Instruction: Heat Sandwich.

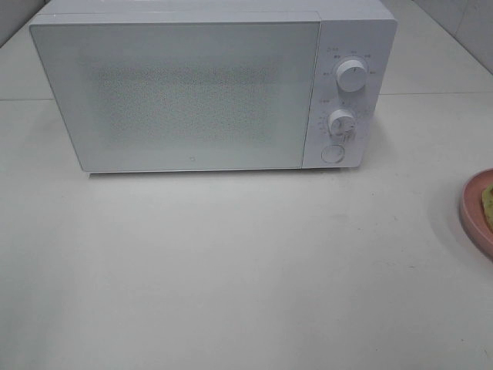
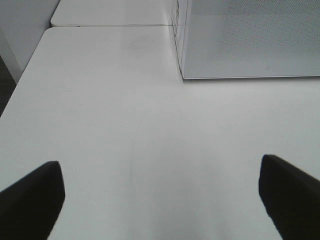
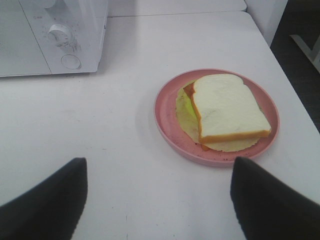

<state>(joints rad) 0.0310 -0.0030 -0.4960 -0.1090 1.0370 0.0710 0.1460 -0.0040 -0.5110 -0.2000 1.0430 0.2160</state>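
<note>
The sandwich, white sliced bread with green-yellow filling, lies on a round pink plate on the white table. In the high view only the plate's edge and a sliver of filling show at the far right. A white microwave stands at the back with its door shut. My right gripper is open, above the table and short of the plate. My left gripper is open and empty over bare table near the microwave's left corner. Neither gripper shows in the high view.
The microwave has two dials and a round button on its right panel, also in the right wrist view. The table's edge runs on the left. A second table joins behind.
</note>
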